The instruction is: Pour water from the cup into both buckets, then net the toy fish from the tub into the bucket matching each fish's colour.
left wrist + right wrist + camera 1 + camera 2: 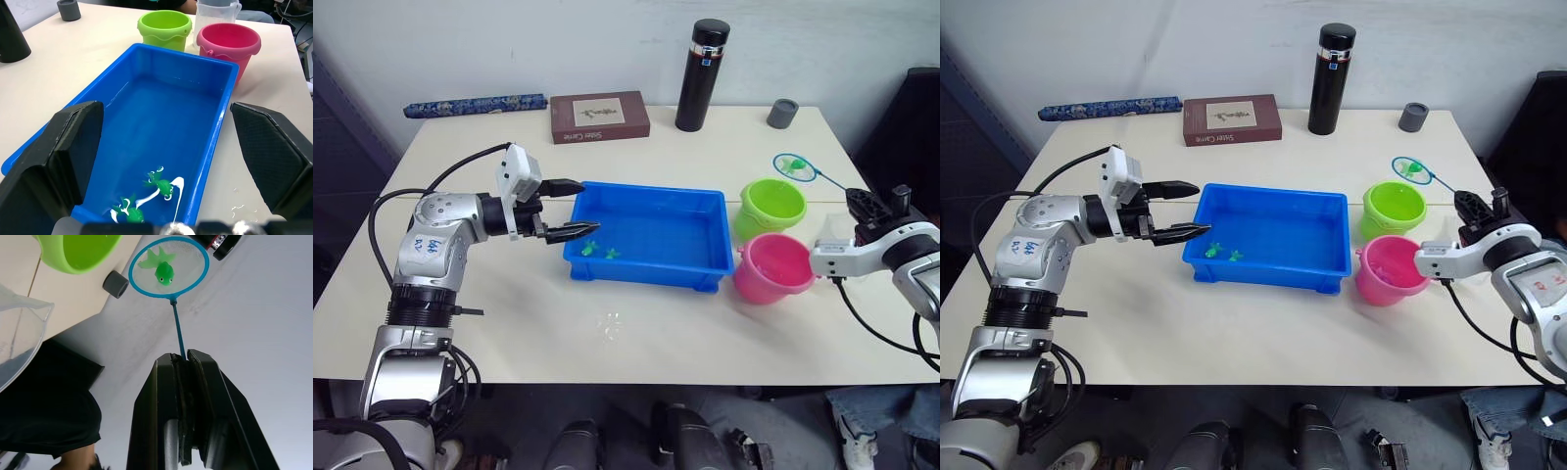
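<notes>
Black-fingered left gripper (570, 209) spread wide at blue tub (651, 200) left end, empty. Two green fish (157, 183) afloat in tub's near-left corner. Lime bucket (771, 206), pink bucket (773, 266) beside tub's right end. Right gripper (187, 357) clamped on net (168, 267), one green fish inside.

Office-like room: plain table (509, 313), book (599, 117), flask (702, 75), white wall.
</notes>
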Motion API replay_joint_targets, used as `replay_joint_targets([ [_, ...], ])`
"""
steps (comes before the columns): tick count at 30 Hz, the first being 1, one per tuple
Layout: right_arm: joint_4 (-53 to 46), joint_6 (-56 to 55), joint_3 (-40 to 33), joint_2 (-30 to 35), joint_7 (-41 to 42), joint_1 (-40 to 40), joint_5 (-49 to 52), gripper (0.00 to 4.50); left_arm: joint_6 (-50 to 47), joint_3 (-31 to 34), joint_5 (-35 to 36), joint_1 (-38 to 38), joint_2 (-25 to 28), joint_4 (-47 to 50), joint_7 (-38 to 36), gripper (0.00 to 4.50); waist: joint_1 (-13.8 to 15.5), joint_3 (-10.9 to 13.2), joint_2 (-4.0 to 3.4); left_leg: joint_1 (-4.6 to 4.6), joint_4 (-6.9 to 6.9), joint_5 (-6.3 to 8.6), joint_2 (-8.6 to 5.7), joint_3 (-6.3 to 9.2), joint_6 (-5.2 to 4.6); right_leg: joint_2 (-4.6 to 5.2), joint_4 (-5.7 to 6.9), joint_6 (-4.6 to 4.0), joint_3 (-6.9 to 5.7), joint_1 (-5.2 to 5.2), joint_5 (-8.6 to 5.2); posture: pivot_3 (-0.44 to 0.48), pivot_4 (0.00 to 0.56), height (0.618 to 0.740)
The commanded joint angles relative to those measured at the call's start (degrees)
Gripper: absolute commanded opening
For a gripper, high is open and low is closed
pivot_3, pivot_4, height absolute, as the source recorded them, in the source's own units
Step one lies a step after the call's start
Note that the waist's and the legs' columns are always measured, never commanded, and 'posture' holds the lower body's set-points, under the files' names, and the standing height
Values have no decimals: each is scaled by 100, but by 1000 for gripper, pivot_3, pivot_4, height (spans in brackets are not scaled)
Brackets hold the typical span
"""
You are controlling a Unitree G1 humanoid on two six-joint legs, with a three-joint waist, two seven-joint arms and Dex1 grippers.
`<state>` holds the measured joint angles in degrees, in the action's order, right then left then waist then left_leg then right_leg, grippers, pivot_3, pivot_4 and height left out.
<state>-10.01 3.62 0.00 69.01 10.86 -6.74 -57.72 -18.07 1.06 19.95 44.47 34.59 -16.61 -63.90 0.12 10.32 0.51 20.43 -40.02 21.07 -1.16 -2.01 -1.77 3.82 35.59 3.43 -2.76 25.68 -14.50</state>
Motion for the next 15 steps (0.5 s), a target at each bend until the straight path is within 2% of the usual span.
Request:
replay_joint_targets([
  [1,-174,92,-321,-59,-185,132,-269,0,38,57,32,74,18,140,-3,4473,1,0,0,0,0,0,0,0,0,0,0,0,0,0,0,0,150,740],
  [15,-275,280,-522,-456,-538,294,-859,0,63,59,12,66,38,120,-10,4473,-4,0,0,-5,-1,-2,1,-3,3,-6,5,0,4,-3,0,0,150,740],
])
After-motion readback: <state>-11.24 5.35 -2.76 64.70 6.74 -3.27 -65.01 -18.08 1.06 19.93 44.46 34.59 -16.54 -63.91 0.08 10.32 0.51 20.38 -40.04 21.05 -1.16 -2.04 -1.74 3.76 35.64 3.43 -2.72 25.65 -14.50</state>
